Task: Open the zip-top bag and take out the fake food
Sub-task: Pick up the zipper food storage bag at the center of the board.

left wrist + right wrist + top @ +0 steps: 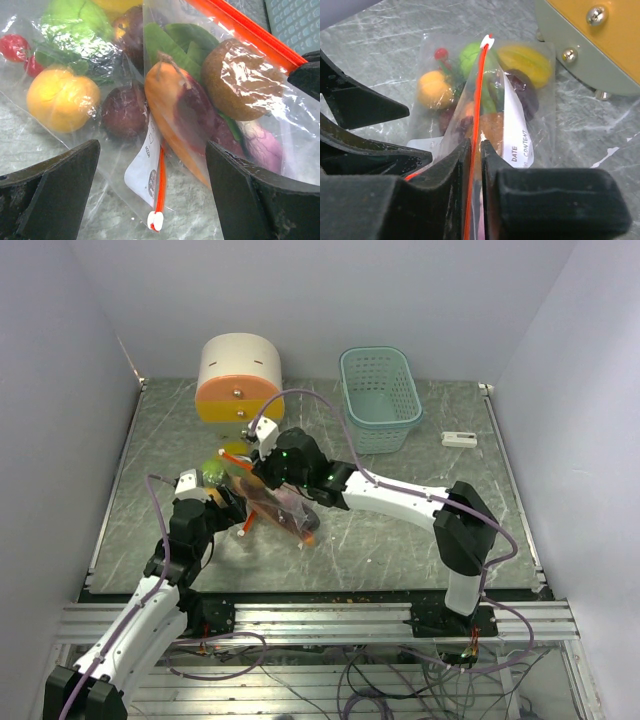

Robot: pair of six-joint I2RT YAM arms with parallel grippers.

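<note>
Seemingly two zip-top bags (280, 115) overlap, their fake food (62, 99) too crowded to count. Jaws of the right gripper (476, 150) pinch one orange zip strip (479, 85); those of the left gripper (152, 150) gape.

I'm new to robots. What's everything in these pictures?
zip-top bag: one, clear with an orange-red zip, table centre.
fake food: several pieces, orange, yellow, green, red, purple, brown, inside the bag.
drawer box: one, cream and orange, back left.
basket: one, teal, back right.
small white item: one, white, right edge.
table: one, grey-green.
left claw: one, black, open, a finger each side of the bag.
right claw: one, black, shut on the bag's zip.
</note>
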